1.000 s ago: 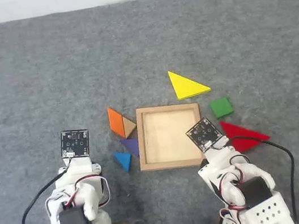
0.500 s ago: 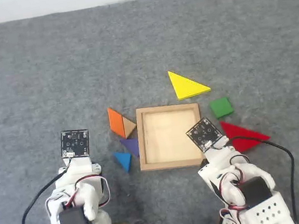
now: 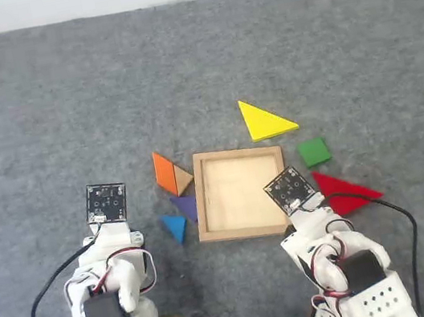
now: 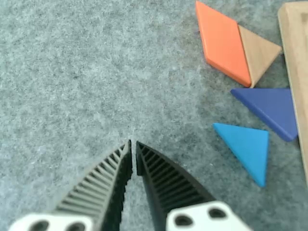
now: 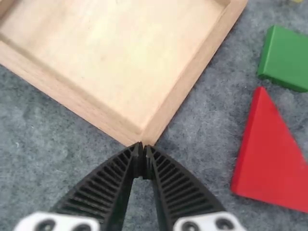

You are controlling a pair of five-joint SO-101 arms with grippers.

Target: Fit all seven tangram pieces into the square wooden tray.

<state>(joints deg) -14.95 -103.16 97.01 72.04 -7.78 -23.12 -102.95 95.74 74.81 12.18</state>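
Note:
The square wooden tray (image 3: 201, 201) lies mid-table with nothing in it. Left of it sit an orange parallelogram (image 3: 165, 172), a tan triangle (image 3: 184, 179), a purple triangle (image 3: 187, 206) and a blue triangle (image 3: 175, 227). A yellow triangle (image 3: 264, 120), a green square (image 3: 313, 151) and a red triangle (image 3: 346, 191) lie to its right. My left gripper (image 4: 133, 145) is shut over bare felt, short of the blue triangle (image 4: 245, 148). My right gripper (image 5: 143, 148) is shut at the tray's near right corner (image 5: 144, 130), beside the red triangle (image 5: 270, 151).
Grey felt covers the whole table, with wide free room at the back and far left. A black cable (image 3: 403, 232) loops beside the right arm's base. The table's back edge meets a pale wall.

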